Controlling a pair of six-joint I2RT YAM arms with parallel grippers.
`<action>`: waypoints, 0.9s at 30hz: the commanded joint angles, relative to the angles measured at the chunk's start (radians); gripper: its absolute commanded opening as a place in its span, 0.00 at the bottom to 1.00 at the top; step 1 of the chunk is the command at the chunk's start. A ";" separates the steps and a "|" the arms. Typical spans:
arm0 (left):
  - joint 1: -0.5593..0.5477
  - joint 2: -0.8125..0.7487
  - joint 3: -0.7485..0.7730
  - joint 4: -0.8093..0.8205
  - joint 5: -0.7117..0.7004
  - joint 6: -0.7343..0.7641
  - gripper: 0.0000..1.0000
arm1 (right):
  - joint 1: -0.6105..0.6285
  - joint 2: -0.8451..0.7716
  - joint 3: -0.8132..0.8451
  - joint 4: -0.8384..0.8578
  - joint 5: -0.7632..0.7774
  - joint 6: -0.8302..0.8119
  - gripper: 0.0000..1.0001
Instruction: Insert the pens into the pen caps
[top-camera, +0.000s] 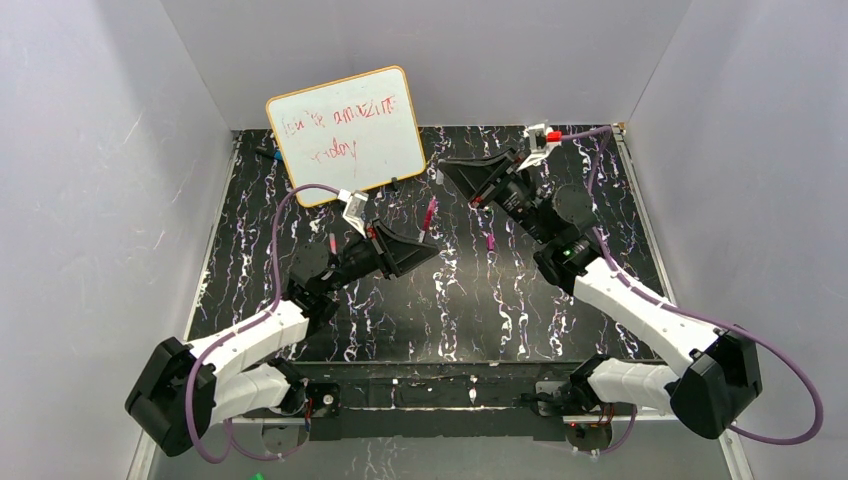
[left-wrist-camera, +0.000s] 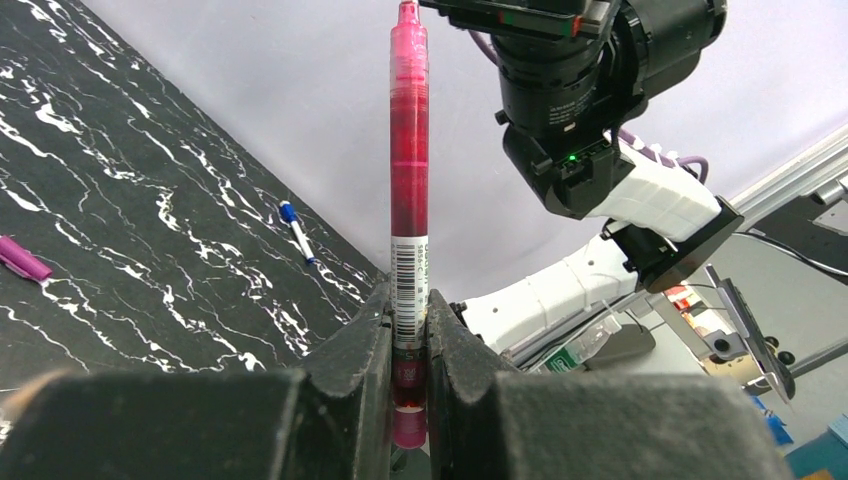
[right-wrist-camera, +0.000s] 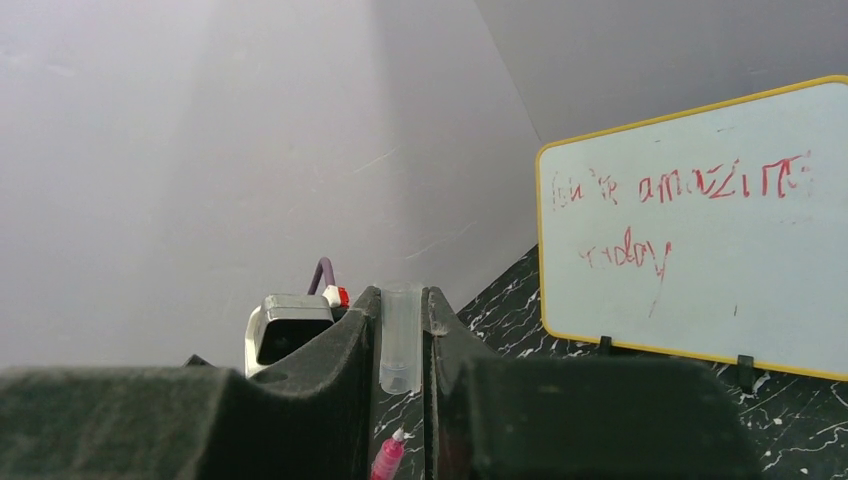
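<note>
Above the table, my left gripper clamps the pink-red pen near its tail; my right gripper pinches a clear cap; I should align axes first, then press gently.

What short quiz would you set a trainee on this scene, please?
1. True or false: the left gripper is shut on the pink pen.
2. What does the right gripper clamp? A) nothing B) clear cap C) a cloth
3. What colour is the writing on the whiteboard?
Key: 1 true; 2 B; 3 red.
</note>
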 joint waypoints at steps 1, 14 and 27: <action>-0.022 0.004 0.015 0.068 -0.002 0.003 0.00 | 0.019 0.013 -0.003 0.076 -0.012 0.014 0.21; -0.034 -0.015 -0.003 0.090 -0.004 0.033 0.00 | 0.033 0.007 0.003 0.048 0.008 -0.014 0.21; -0.033 -0.047 -0.029 0.090 -0.017 0.111 0.00 | 0.033 -0.020 -0.010 0.051 -0.010 0.009 0.22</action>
